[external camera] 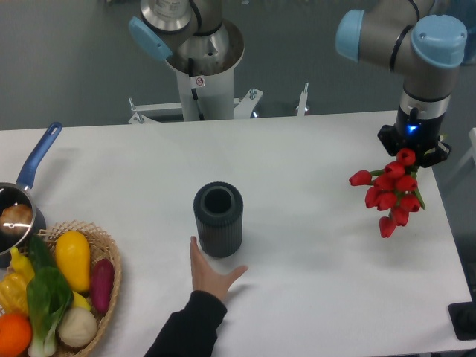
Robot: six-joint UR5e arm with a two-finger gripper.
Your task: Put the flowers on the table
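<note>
We see the red flowers (390, 191) hanging at the table's (312, 245) three o'clock edge, clamped in the gripper (413, 151) above them. At nine o'clock from them stands a dark vase (218, 219), a hand (209, 271) touching its base.
</note>
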